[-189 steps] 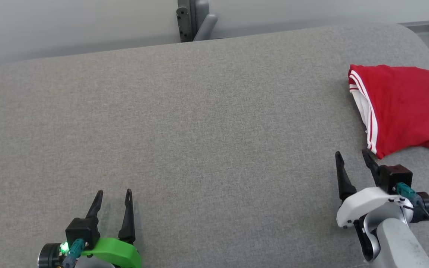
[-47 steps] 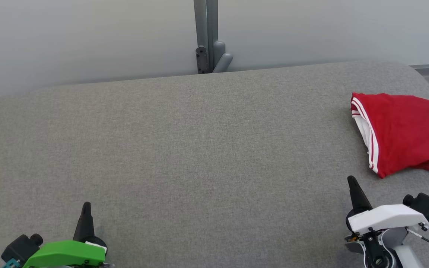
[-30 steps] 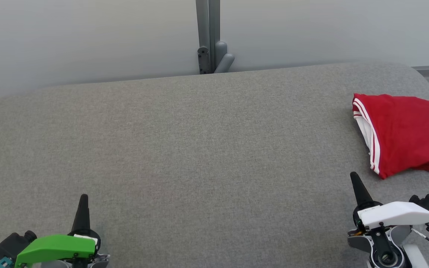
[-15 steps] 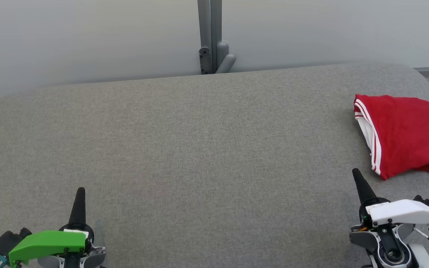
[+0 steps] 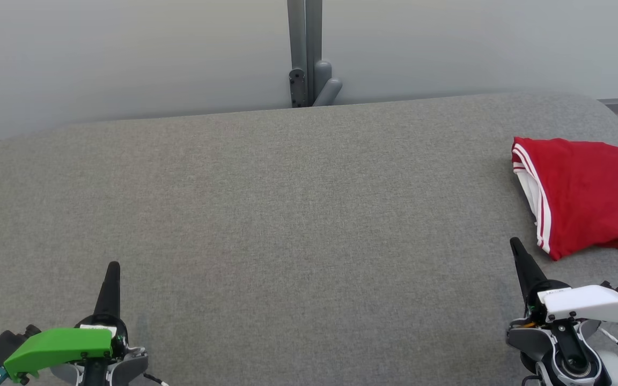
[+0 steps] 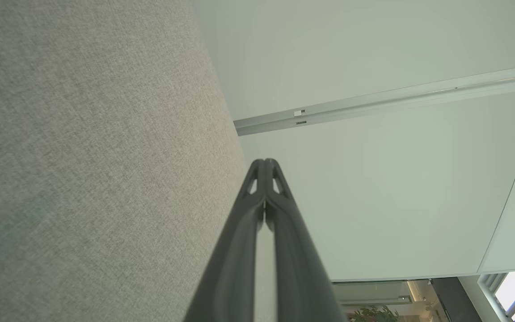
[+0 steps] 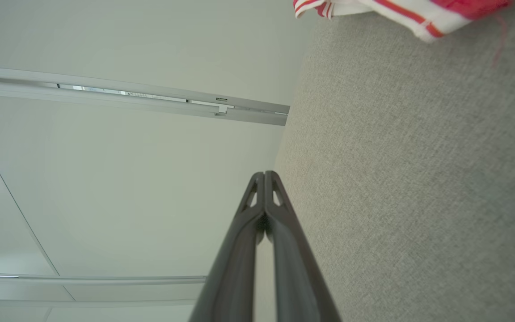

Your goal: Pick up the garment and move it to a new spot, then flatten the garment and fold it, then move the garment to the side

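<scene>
Left and right jaws have turned edge-on, closed and empty; garment point(image 5: 588, 198) runs off-frame

One garment point(image 5: 588, 195), two end effectors point(image 5: 112, 269) point(image 5: 517, 251)

The worktop point(image 5: 287, 214) spreads before us from side to side. Behind its far edge stands a wall point(image 5: 126, 53), with an upright post point(image 5: 304, 43) against it near the middle. The garment point(image 5: 588, 198) lies on the worktop at the right side and runs past the right edge of our head view. Our right hand point(image 5: 515, 244) is over the near right of the worktop, just in front of the garment's near corner and apart from it. Our left hand point(image 5: 113, 267) is at the near left, well apart from the garment.
</scene>
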You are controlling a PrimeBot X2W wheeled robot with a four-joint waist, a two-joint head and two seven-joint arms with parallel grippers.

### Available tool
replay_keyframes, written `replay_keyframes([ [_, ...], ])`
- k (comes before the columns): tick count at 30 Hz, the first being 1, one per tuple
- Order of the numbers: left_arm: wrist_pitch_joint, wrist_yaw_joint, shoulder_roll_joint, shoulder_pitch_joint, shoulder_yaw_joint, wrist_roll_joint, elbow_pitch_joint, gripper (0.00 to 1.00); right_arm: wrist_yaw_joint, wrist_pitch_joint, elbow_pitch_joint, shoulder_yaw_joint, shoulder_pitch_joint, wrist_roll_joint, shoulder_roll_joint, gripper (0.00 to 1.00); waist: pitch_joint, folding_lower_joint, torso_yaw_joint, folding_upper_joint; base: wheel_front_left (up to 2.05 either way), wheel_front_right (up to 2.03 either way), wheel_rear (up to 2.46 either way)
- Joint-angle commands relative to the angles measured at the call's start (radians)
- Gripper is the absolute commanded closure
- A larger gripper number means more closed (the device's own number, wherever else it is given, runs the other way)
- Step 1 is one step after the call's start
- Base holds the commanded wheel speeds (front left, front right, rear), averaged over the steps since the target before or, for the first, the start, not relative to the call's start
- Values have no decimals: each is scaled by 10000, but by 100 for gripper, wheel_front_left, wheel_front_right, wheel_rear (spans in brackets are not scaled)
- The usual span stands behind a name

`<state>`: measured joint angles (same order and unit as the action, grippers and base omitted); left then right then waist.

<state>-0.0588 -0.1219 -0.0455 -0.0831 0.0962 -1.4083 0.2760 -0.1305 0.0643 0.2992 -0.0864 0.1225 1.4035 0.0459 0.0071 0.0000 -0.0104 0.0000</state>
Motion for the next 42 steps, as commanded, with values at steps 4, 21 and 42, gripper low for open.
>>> replay_keyframes([
  [4,-129,-56,-67,-219,89,-512,-108,100,-4,143,-161,-87,47,506,60,100,-6,0,19,0,0,0,0],
  [21,-452,-116,-74,-332,209,-1698,-276,100,-4,474,-361,-220,31,1731,64,100,-28,0,81,0,0,0,0],
  [42,-536,-109,-77,-332,238,-2053,-312,100,-4,560,-423,-260,24,2108,65,100,-36,0,105,0,0,0,0],
])
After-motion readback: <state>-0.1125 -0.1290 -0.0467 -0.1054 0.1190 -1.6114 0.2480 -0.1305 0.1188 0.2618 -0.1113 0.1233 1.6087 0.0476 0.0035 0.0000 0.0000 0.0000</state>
